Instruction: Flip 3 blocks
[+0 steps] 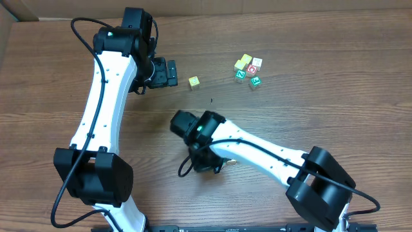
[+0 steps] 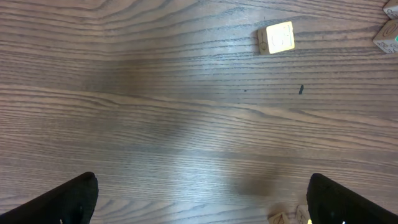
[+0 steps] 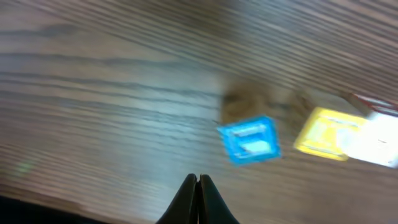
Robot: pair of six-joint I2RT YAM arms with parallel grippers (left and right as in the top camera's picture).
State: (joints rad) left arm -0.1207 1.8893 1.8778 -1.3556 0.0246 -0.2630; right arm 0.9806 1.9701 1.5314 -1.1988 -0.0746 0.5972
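In the right wrist view three blocks lie in a row on the wood, all blurred: a blue-faced block point(image 3: 250, 139), a pale yellow block point(image 3: 326, 132) and a cream-white block point(image 3: 375, 142). My right gripper point(image 3: 198, 182) is shut with nothing in it, just short of the blue block. In the overhead view the right gripper point(image 1: 206, 162) hides these blocks, and only a tan sliver point(image 1: 228, 161) shows. Two wooden cube tops point(image 2: 281, 218) peek in at the bottom edge of the left wrist view. My left gripper point(image 1: 171, 72) point(image 2: 202, 182) is wide open and empty, far from them.
A lone yellow cube point(image 1: 194, 82) point(image 2: 277, 38) lies right of the left gripper. A cluster of cubes with yellow, white, red and green faces point(image 1: 248, 69) sits at the back right, its edge showing in the left wrist view point(image 2: 388, 36). A dark speck point(image 1: 211, 100) marks the wood.
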